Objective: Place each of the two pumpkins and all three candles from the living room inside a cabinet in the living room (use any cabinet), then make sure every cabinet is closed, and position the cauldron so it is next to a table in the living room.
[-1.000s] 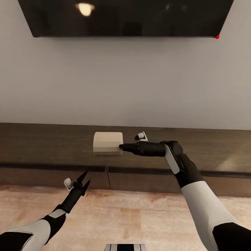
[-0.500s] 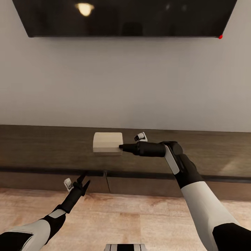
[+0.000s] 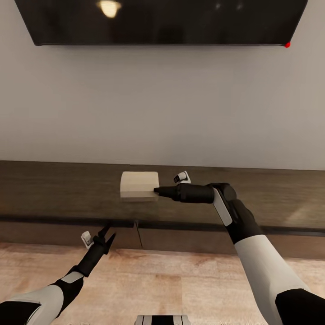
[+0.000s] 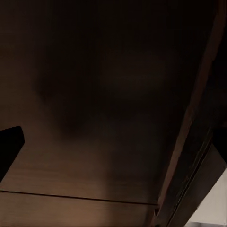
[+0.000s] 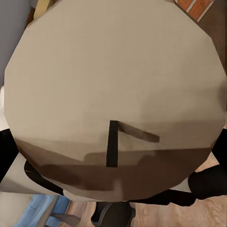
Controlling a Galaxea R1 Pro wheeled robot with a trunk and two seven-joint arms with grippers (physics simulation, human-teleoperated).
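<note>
The head camera is looking forward and down from above both arms, facing the wall, taking in the cabinet [image 3: 54, 189] along its whole front edge, the television [image 3: 162, 20] above and the floor [image 3: 180, 280] below. The left wrist camera is sitting very near the cabinet's dark front [image 4: 94, 94], looking along it. The right wrist camera is facing the candle [image 5: 113, 85] from very close, looking at its round wick end. The head view is sharing that candle [image 3: 139, 184], seen from farther back.
</note>
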